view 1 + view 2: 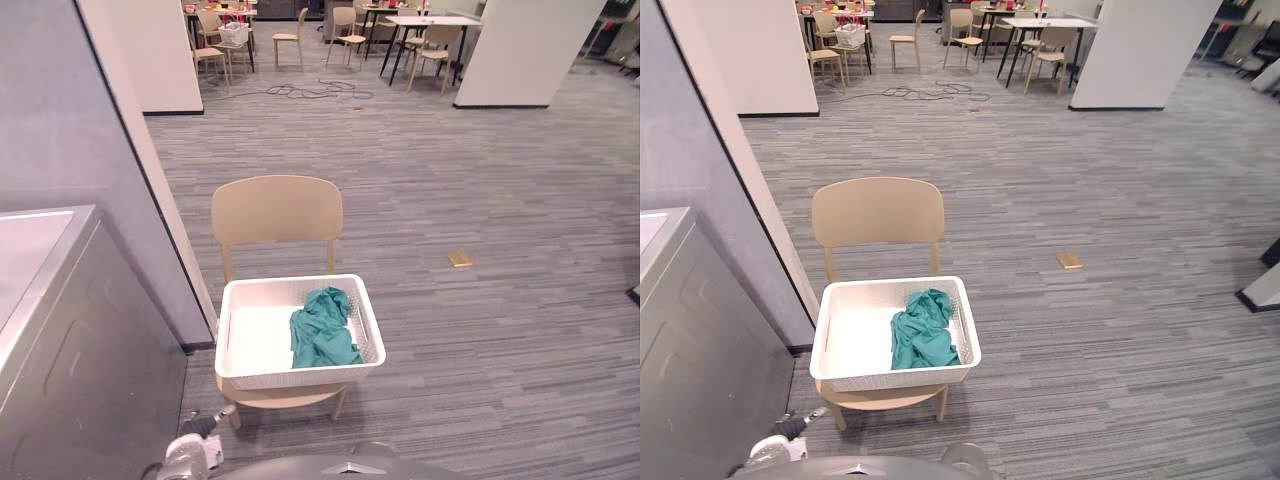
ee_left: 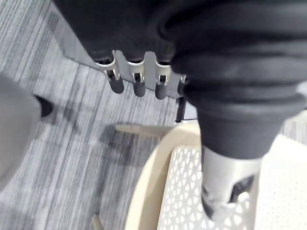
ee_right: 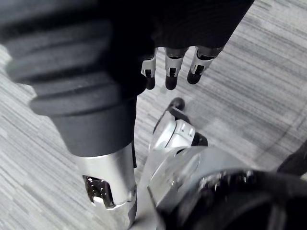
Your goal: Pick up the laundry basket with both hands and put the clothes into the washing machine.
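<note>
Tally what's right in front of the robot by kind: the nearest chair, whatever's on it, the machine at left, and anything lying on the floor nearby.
Beige chair: 1
White laundry basket: 1
Heap of teal clothes: 1
Washing machine: 1
Small tan object on the floor: 1
Total: 5

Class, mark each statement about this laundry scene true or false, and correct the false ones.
1. The laundry basket rests on the seat of a chair. True.
2. The garment in the basket is red. False: it is teal.
3. The washing machine stands to the robot's left of the chair. True.
4. Both hands grip the basket. False: the left hand and the right hand hold nothing, their fingers relaxed.
</note>
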Motion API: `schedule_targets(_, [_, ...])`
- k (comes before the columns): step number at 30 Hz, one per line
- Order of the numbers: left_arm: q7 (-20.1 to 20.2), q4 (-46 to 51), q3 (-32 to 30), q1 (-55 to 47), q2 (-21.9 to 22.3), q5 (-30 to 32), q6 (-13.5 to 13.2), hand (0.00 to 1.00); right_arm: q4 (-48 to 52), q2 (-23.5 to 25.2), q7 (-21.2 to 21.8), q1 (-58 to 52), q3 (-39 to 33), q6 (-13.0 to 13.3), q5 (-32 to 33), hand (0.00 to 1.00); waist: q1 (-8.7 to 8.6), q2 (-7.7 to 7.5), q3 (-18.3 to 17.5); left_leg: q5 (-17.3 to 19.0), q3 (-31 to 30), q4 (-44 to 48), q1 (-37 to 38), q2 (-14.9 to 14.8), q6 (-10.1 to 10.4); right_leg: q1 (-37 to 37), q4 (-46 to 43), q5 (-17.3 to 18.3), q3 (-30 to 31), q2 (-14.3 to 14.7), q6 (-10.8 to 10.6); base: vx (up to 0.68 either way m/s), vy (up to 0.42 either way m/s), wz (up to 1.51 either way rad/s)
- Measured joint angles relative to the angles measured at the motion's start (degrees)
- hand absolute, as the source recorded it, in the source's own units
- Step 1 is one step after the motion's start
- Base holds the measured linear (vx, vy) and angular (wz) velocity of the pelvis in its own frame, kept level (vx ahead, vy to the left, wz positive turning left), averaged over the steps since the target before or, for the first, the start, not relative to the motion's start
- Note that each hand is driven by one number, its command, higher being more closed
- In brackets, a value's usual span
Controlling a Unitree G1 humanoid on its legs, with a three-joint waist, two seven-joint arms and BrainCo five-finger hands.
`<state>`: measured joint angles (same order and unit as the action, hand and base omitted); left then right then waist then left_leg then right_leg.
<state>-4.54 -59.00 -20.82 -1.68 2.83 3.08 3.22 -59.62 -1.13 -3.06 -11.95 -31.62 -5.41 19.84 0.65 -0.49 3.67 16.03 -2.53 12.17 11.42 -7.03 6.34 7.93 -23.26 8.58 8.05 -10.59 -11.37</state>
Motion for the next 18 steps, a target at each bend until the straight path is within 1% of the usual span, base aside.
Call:
schedule_targets(1, [0.0,-0.2,-0.4,0.3,0.6,0.5,0.0,0.0,-0.1,-0.4,0.0,-0.4,0.0,-0.1,0.0,0.0,-0.16,0.28,-0.1,-0.8,-0.7,-0.4,0.1,-0.4,0.0,-0.2,-0.5,0.5,-1.1,0.1,0.0,0.05,-0.339,0.74])
schedule_targets(2, [0.0,-0.2,-0.8,0.3,1.2,1.2,-0.1,0.0,-0.1,-0.9,0.0,-0.6,0.9,-0.5,-0.1,0.0,-0.09,0.41,-0.1,-2.4,-0.7,-1.6,0.8,-1.3,1.1,-0.3,-2.0,2.0,-2.5,0.4,0.4,0.04,-0.249,0.57])
schedule_targets(4, [0.0,-0.2,-2.7,0.0,1.2,1.6,-0.5,0.0,-0.1,-1.6,0.1,1.2,2.7,-0.9,-0.1,0.0,-0.03,0.5,-0.1,-3.5,-0.7,-2.8,1.1,-3.4,2.9,-0.4,-3.9,3.9,-4.5,1.5,1.8,-0.01,-0.246,0.43])
schedule_targets(5, [0.0,-0.2,-3.4,-0.2,1.2,1.6,-0.5,0.0,-0.1,-1.6,0.1,1.7,2.9,-0.9,-0.1,0.0,0.0,0.55,-0.1,-3.8,-0.7,-3.1,0.7,-4.1,3.5,-0.5,-4.0,4.1,-5.2,1.9,1.9,-0.05,-0.202,0.42])
schedule_targets(7, [0.0,-0.1,-4.5,-0.6,1.1,1.5,-0.6,0.0,1.1,-2.1,0.1,3.4,5.3,-0.8,0.4,0.0,-0.25,0.69,-0.1,-4.6,-1.1,-3.4,-0.9,-6.7,4.9,-1.0,-3.7,4.3,-8.9,3.0,2.8,-0.05,-0.134,0.55])
schedule_targets(8, [0.0,0.0,-4.5,-0.9,1.0,1.5,-0.6,0.0,3.4,-2.3,-0.2,3.4,6.3,-0.8,0.8,0.0,-0.27,0.76,-0.2,-4.8,-1.3,-3.4,-1.5,-7.3,5.1,-0.8,-3.6,4.3,-9.6,3.2,3.1,-0.04,-0.112,0.41])
schedule_targets(9, [0.0,-0.2,-4.4,-1.5,0.5,1.6,-0.4,0.0,10.9,-1.6,-0.3,3.5,8.4,-0.7,1.5,0.0,-0.53,1.34,-0.5,-4.9,-1.6,-3.2,-2.4,-8.3,5.2,-0.2,-3.4,3.9,-10.7,3.8,3.6,-0.05,-0.09,0.21])
schedule_targets(10, [-0.1,-0.1,-4.6,-2.1,0.4,1.5,-0.3,0.0,20.5,-0.9,-0.9,3.5,10.1,-0.1,2.5,0.0,-0.8,1.46,-0.5,-5.2,-1.6,-2.7,-3.9,-8.8,4.6,0.3,-3.2,3.7,-11.6,4.0,3.9,-0.05,-0.082,0.21])
schedule_targets(11, [-0.1,-0.1,-4.3,-2.1,0.3,1.6,-0.3,0.0,25.1,-0.6,-0.9,3.4,10.9,0.4,2.5,0.0,-0.92,1.49,-0.6,-5.5,-1.5,-2.4,-4.5,-8.7,3.6,0.4,-3.2,3.7,-12.1,3.8,3.9,-0.03,-0.072,0.29])
schedule_targets(12, [-0.1,0.0,-3.4,-2.4,0.1,1.6,0.0,0.0,34.0,-0.3,-1.3,3.3,12.0,1.3,2.8,0.0,-0.99,1.28,-0.6,-6.7,-0.5,-1.8,-4.9,-8.3,1.5,0.3,-2.9,3.7,-12.5,3.2,4.0,-0.02,-0.051,0.35])
schedule_targets(14, [-0.7,1.0,-1.3,-3.0,-0.3,1.6,0.0,0.0,47.8,-0.2,-1.3,2.8,13.4,3.7,4.8,0.0,-1.14,0.66,-0.9,-9.1,3.4,0.9,-7.4,-7.0,-1.6,-0.3,-2.1,3.5,-13.8,0.9,4.2,0.0,-0.029,0.43])
schedule_targets(15, [-1.0,1.2,-0.8,-3.2,-0.3,1.6,0.0,0.0,51.2,-0.1,-1.3,2.9,13.4,4.5,5.1,0.0,-1.21,0.63,-1.0,-9.9,4.8,1.5,-7.9,-6.7,-2.2,-0.7,-1.9,3.5,-14.1,0.4,4.2,0.01,-0.025,0.46])
schedule_targets(17, [-2.0,1.7,2.1,-3.6,-0.9,1.8,-0.1,0.0,58.9,0.1,-1.2,3.1,13.0,7.3,5.9,0.0,-1.51,0.73,-1.0,-12.5,8.7,1.7,-8.4,-6.1,-2.0,-2.4,-0.7,3.1,-15.6,-1.1,4.1,0.02,-0.039,0.55])
schedule_targets(18, [-2.7,1.7,3.8,-3.6,-1.7,2.1,-0.2,0.0,60.1,-0.1,-1.2,3.5,12.6,8.8,6.8,0.0,-1.34,0.76,-1.0,-13.6,9.1,1.3,-8.7,-6.0,-2.0,-3.2,0.4,2.8,-16.6,-1.3,4.0,0.0,-0.017,0.47])
